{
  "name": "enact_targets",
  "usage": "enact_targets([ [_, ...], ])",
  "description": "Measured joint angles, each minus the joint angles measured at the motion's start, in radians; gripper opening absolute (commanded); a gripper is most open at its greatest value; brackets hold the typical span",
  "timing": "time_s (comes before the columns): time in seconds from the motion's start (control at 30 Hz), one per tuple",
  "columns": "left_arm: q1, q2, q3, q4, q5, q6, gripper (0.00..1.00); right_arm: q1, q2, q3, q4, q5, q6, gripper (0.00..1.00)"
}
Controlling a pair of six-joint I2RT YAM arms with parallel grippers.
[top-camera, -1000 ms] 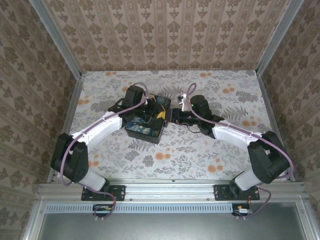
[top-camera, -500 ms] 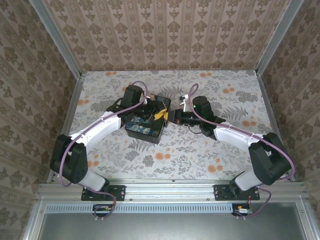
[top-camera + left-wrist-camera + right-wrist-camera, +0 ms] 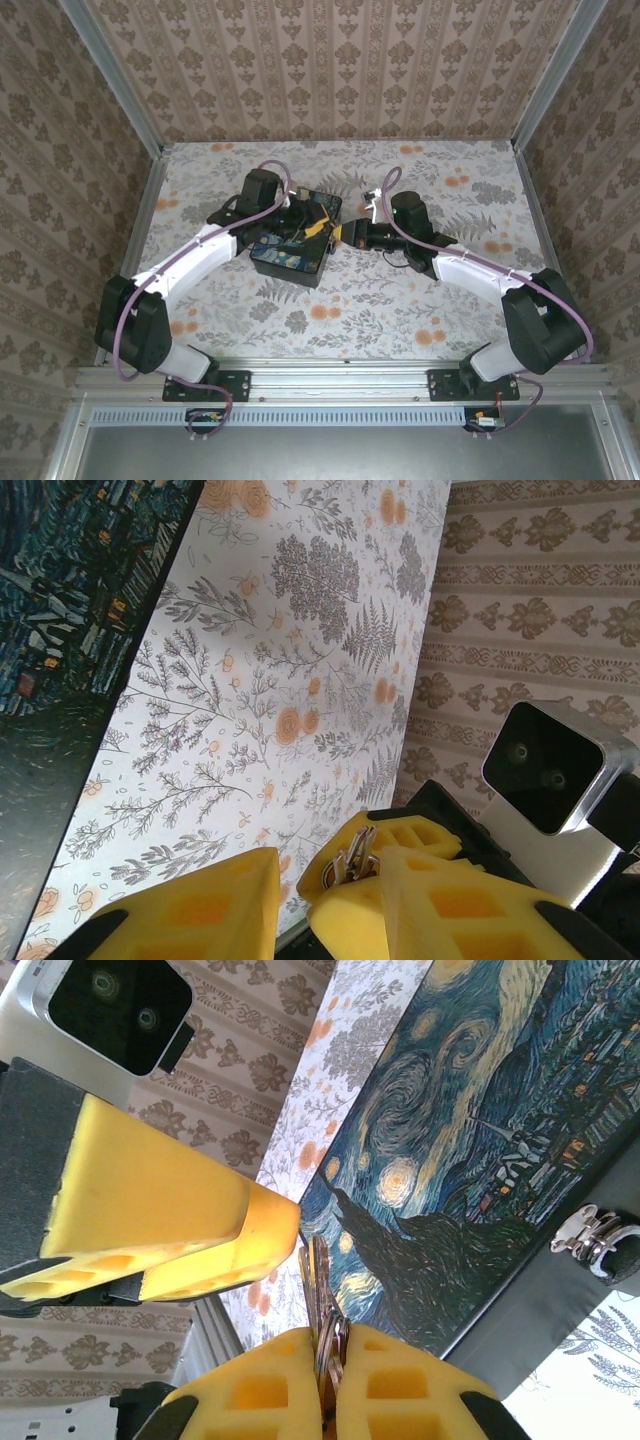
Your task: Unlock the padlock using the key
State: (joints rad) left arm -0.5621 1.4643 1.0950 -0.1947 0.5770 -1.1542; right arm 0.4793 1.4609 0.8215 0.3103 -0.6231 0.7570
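**Top external.** Both arms reach in over the patterned tabletop. They meet at the right-hand edge of the black box with the swirly blue lid.
- The left gripper hangs over the box's far right corner.
- The right gripper sits just beside the box, pointing at it.
- The padlock is too small to tell apart from the yellow fingers here.

**Left wrist.** This arm's own fingers are spread apart and hold nothing.
- The right arm's fingertips push in between them, carrying the key on a small bunch.
- The box lid is at upper left, with bare tabletop beyond it.
- I can't pick out the padlock.

**Right wrist.** The fingers are clenched on the key, with its blade standing up between them.
- One left finger is close above.
- A small silvery metal fitting sits on the box's dark side wall. I can't tell whether it belongs to the lock.

**Judgement.** The step in hand looks like passing the key between the hands.
- To use the key well after that, the padlock should come into a wrist view first.
- The free fingers should pinch the lock body so it can't swing.
- The blade should then be lined up with the keyway and fed in straight before any turn.
- The key is gripped near its bow among loose ring-mates, so it may pivot under twisting load. The turn should be slow.
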Motion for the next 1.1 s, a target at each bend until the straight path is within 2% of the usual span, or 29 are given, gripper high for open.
enact_targets([
  [0.83, -0.013, 0.023, -0.002, 0.068, 0.014, -0.005, 0.15, 0.004, 0.012, 0.000, 0.046, -0.040, 0.049, 0.03],
  [1.1, -0.013, 0.023, -0.021, 0.077, 0.015, -0.016, 0.16, 0.004, 0.034, 0.000, 0.069, -0.040, 0.086, 0.03],
])
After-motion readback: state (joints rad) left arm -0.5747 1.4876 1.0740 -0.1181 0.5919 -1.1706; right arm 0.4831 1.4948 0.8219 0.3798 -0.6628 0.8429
